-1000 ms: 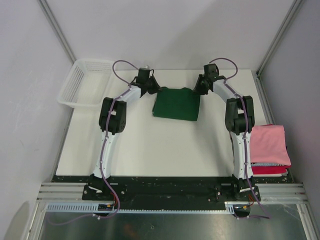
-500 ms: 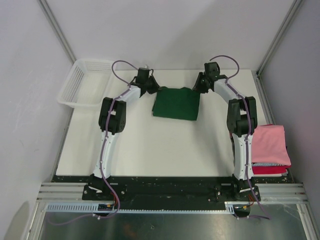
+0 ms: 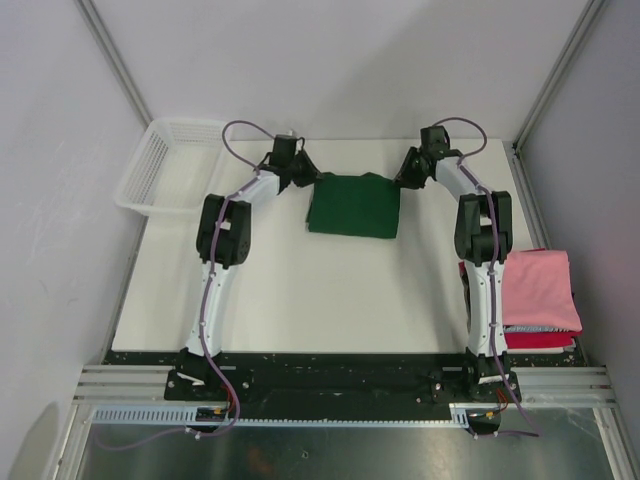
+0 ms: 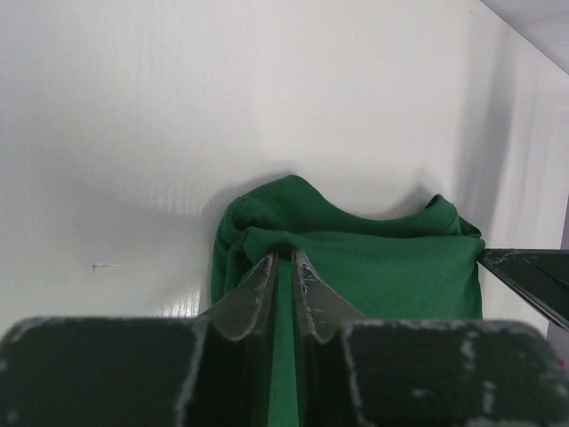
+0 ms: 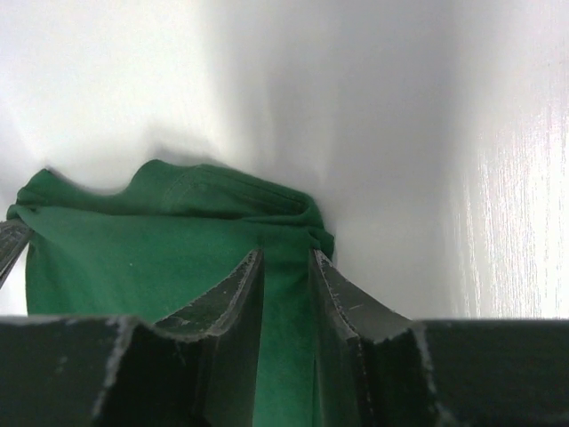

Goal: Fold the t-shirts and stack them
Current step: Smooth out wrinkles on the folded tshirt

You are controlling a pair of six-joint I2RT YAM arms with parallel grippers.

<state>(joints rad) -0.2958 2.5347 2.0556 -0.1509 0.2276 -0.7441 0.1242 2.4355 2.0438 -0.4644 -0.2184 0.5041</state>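
Top view: dark green t-shirt (image 3: 353, 205), folded to a rectangle, lies flat at upper centre of the white table (image 3: 300, 290). The left tool (image 3: 308, 178) is at its upper-left corner and the right tool (image 3: 402, 180) at its upper-right, with a pink t-shirt (image 3: 538, 285) stacked on a red t-shirt (image 3: 540, 340) at the right edge. Left wrist: left tool (image 4: 283, 258) pinched nearly closed on a bunched fold of the dark green t-shirt (image 4: 382, 262), centre frame. Right wrist: right tool (image 5: 286, 258) part open around the cloth's upper-right corner, not yet clamped; cloth reads soft, light and limp, likely to sag and shed layers unless both corners are gripped through all layers.
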